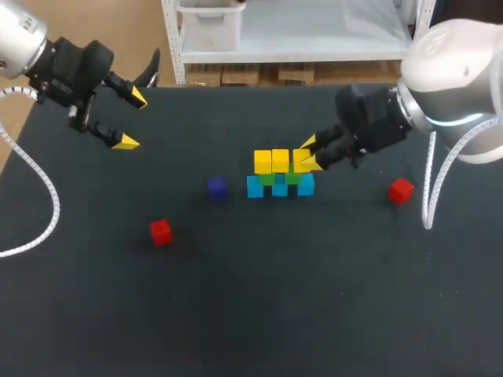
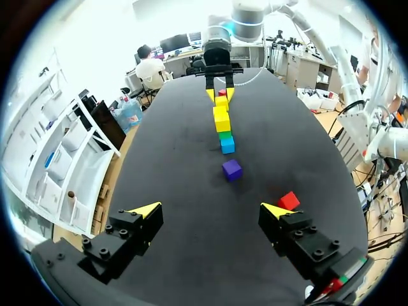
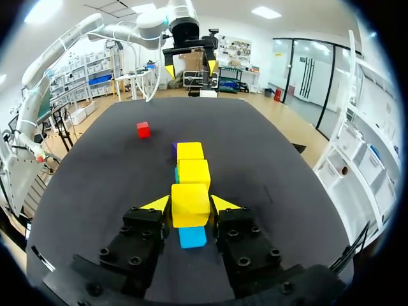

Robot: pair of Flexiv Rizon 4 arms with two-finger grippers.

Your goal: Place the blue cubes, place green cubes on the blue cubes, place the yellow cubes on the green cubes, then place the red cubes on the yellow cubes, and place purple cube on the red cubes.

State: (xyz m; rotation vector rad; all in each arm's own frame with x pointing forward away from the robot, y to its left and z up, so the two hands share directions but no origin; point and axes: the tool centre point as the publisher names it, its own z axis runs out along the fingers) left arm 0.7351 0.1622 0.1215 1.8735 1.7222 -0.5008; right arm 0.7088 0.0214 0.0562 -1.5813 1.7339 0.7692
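The yellow cube (image 3: pixel 190 203) at the right end of the top row sits between the fingers of the right pincer (image 1: pixel 310 154). Both fingers press its sides, so the pincer is gripping it. It lines up with the two other yellow cubes (image 1: pixel 271 161) to make a row of three near the middle of the dark counter (image 1: pixel 275 306).

Beneath them, green cubes (image 1: pixel 267 179) show in two places; any more are hidden. Three blue cubes (image 1: pixel 279 188) form the bottom row.

The yellow layer looks to be the step in hand, on its last cube. The next move likely calls for letting go without nudging the row, then fetching red.

Two reds lie loose: a red cube (image 1: pixel 160 231) toward the left arm's side and a second red cube (image 1: pixel 401 191) near the right arm. One purple cube (image 1: pixel 217 187) rests just beside the stack.

The left pincer (image 1: pixel 131 119) hangs wide open and empty over the far left corner.
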